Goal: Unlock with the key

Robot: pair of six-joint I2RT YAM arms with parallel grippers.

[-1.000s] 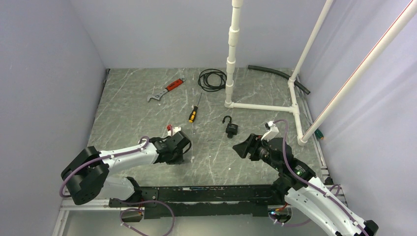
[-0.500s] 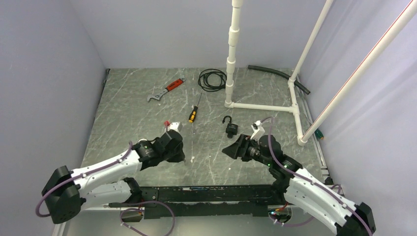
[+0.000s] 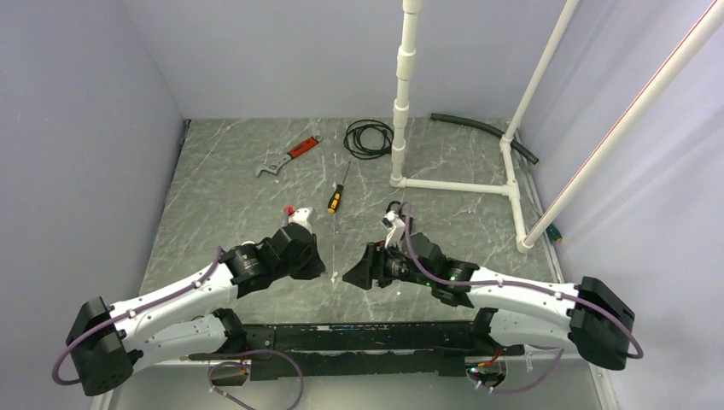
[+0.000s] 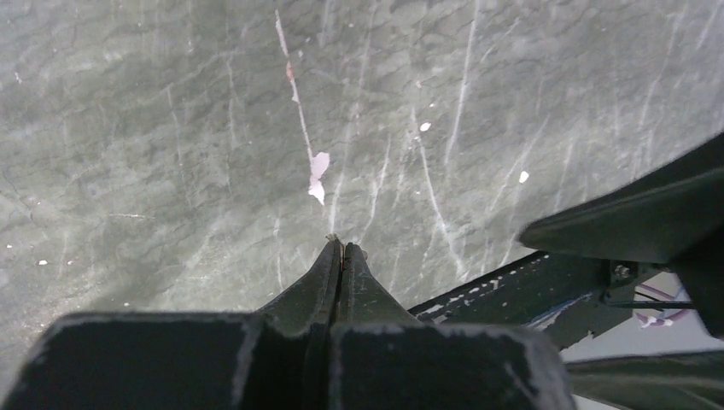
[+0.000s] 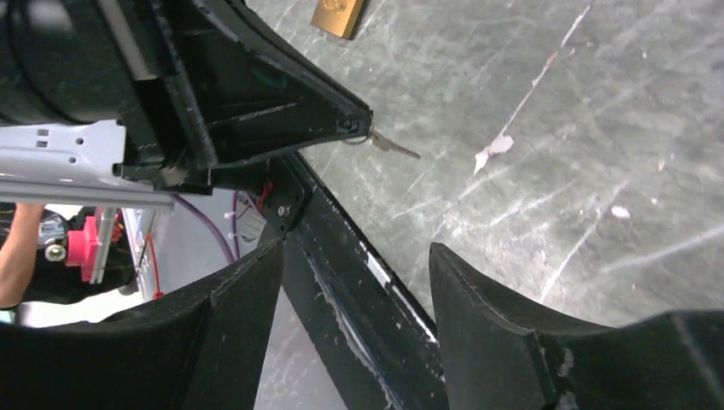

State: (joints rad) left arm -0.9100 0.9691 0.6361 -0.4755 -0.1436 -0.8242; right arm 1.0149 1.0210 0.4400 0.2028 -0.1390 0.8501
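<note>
Toward the near edge of the worktop (image 3: 213,171), your two tools faced each other tip to tip without touching. Your left tool (image 3: 318,269) was pinched fully closed on the key (image 5: 394,146), whose blade stuck out past the fingertips well above the scratched stone surface. Your right tool (image 5: 354,256) stood with its jaws wide apart and nothing between them, aimed at the key from close by. The padlock (image 3: 394,206) lay on the far side of your right wrist, mostly hidden by it; only its shackle showed.
</note>
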